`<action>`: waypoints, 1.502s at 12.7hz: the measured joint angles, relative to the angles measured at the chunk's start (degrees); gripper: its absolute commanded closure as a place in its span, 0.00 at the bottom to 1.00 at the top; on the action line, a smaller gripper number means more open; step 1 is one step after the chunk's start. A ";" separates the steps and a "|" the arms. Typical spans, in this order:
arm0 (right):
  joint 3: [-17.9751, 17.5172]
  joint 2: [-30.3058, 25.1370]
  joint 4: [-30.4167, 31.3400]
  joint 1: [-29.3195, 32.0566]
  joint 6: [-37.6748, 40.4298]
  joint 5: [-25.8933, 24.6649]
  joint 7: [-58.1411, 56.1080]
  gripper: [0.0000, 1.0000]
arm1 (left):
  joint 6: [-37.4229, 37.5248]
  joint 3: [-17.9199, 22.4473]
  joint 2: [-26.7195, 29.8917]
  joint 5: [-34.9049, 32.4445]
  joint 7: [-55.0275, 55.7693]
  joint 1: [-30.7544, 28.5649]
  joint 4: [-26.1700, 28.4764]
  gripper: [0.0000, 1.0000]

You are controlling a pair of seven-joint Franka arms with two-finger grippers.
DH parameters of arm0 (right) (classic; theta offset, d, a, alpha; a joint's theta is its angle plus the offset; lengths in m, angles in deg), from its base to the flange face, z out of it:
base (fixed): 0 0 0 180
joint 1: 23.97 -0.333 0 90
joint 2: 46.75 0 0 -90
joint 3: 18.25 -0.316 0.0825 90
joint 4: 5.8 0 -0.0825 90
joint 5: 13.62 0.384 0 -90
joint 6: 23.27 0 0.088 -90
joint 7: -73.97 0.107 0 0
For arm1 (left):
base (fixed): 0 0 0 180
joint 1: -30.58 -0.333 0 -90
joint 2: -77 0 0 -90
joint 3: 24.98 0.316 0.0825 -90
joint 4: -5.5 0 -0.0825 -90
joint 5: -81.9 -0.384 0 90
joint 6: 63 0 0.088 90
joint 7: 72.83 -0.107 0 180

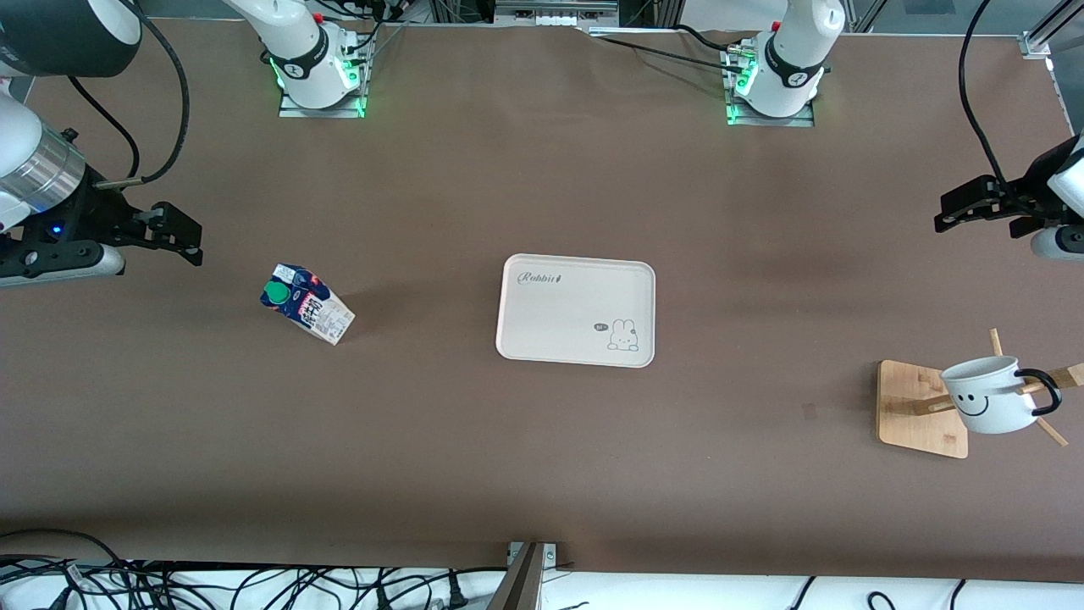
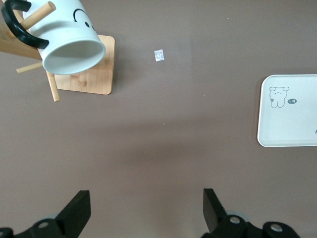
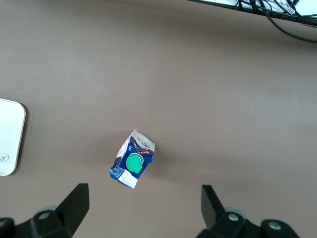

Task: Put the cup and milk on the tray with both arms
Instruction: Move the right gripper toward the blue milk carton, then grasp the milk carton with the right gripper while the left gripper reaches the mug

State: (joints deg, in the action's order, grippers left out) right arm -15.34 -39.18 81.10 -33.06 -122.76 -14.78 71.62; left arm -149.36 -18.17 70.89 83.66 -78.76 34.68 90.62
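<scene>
The cream tray [image 1: 576, 310] lies flat at the table's middle, with nothing on it. The blue-and-white milk carton [image 1: 306, 303] with a green cap stands on the table toward the right arm's end. The white smiley cup [image 1: 991, 394] hangs tilted by its black handle on a peg of a wooden rack toward the left arm's end. My right gripper [image 1: 174, 233] is open and empty over bare table beside the milk [image 3: 132, 159]. My left gripper [image 1: 961, 212] is open and empty over bare table, apart from the cup [image 2: 69, 37]. The tray's end shows in the left wrist view [image 2: 290, 111].
The bamboo rack base [image 1: 919, 411] with its slanted pegs stands under the cup. A small scrap [image 2: 158, 54] lies on the table beside the rack. Loose cables [image 1: 254, 585] run along the table's edge nearest the front camera.
</scene>
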 measured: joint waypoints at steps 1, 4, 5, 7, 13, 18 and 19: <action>0.00 0.01 0.02 0.00 0.04 0.00 0.09 0.00 | 0.00 -0.01 -0.14 0.00 0.00 0.02 0.00 0.00; 0.00 0.10 0.17 -0.33 0.07 -0.01 0.28 0.00 | -0.01 -0.05 -0.41 0.00 0.00 0.07 0.00 0.00; 0.00 0.09 0.17 -0.47 0.07 -0.01 0.38 0.00 | -0.07 -0.08 -0.44 0.00 0.00 0.10 0.00 0.00; 0.02 0.16 0.18 -0.50 -0.05 -0.01 0.55 0.00 | -0.22 -0.08 -0.44 0.00 0.00 0.26 0.00 0.00; 0.05 4.02 0.81 -0.60 -0.82 -1.77 0.55 0.00 | -8.94 0.32 -2.62 0.05 -0.07 -0.83 -0.01 0.00; 0.07 10.44 1.90 -0.59 -1.43 -1.67 5.58 0.00 | -14.03 0.32 -3.12 1.09 -0.07 -1.00 0.22 0.00; 0.07 10.85 2.86 -0.60 -2.22 -1.08 7.11 0.00 | -17.05 0.36 -3.62 1.56 -0.07 -1.06 0.55 0.00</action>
State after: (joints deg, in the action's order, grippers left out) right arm -15.27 -28.32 83.96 -33.66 -124.97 -15.86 78.73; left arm -166.41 -17.80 67.27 85.21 -78.83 33.62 91.17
